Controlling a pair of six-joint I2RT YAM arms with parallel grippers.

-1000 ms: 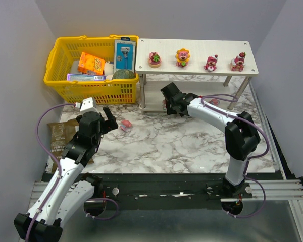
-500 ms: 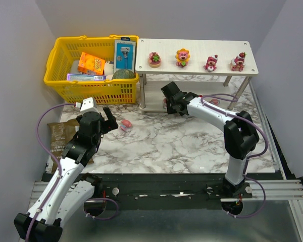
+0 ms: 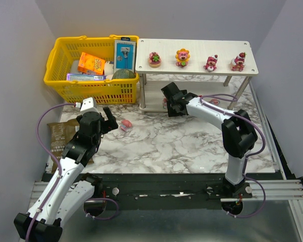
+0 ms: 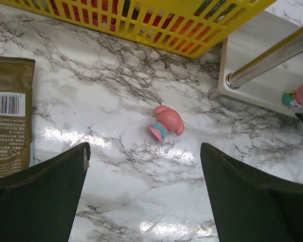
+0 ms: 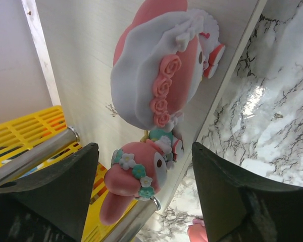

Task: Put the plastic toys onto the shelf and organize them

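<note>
We are looking at the white two-tier shelf point(image 3: 194, 48) standing along the far edge of the marble table point(image 3: 192, 151), just beside the yellow mesh basket point(image 3: 60, 83) that is filling the far left corner. Four toys are standing apart in a row on the top tier. A round pink figurine point(image 3: 154, 59) is toward the left end and a bear with yellow flower petals point(image 3: 182, 57) is near the middle. A small pink bear point(image 3: 210, 63) is right of that, and a red-topped pink bear point(image 3: 238, 61) is by the right end.

The right gripper point(image 3: 167, 102) is reaching in at the lower tier's front left corner. Its fingers point(image 5: 50, 196) are standing wide apart and are holding nothing. Just beyond them, two toys are sitting close to that tier's front edge: a white-hooded figurine with pink roses point(image 5: 161, 75) and a smaller pink figurine with a flower wreath point(image 5: 134, 179). We cannot tell whether the two are touching.

The left gripper point(image 3: 111, 121) is hovering over the left half of the table, its fingers spread wide and empty. A pink long-eared figurine with a teal bow point(image 4: 166, 123) is lying on its side on the bare marble, near the shelf's front left leg point(image 4: 272, 58). A brown packet point(image 4: 7, 126) is lying flat by the table's left edge. An orange box point(image 3: 91, 63) is sitting in the basket.
</note>
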